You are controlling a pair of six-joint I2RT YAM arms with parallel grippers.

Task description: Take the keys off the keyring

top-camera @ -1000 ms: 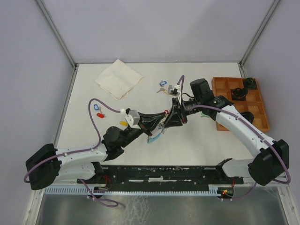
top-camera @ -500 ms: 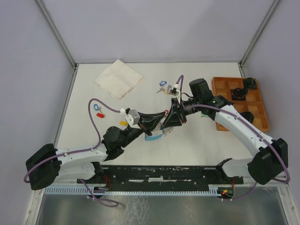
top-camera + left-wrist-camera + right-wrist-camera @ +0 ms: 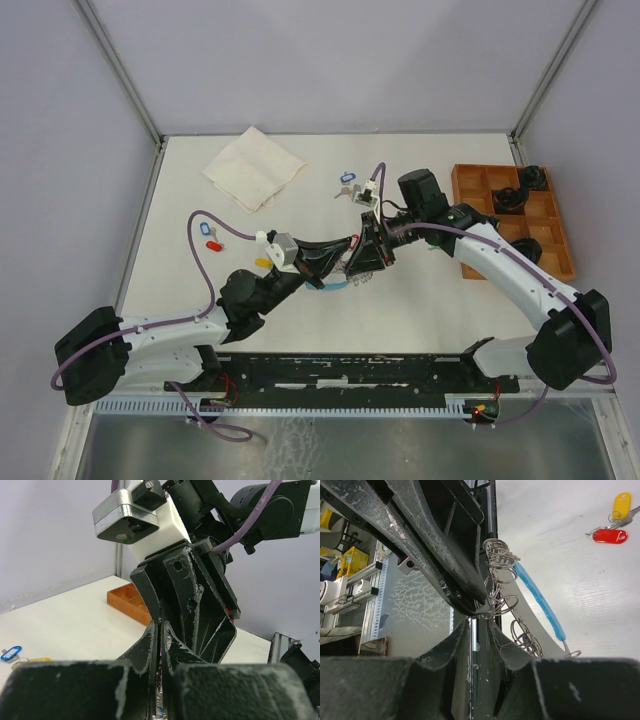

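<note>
Left gripper (image 3: 340, 264), right gripper (image 3: 358, 270) meet at keyring (image 3: 332, 287), table (image 3: 430, 305) middle.

The keyring (image 3: 540, 600) hangs just beyond the right gripper (image 3: 474, 626)

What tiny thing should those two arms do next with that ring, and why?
Probably the right end effector, its tips slightly apart, should close on one wire loop and draw gently away: the left end effector is shut on the keyring, whose loops bunch right between both tips.
</note>
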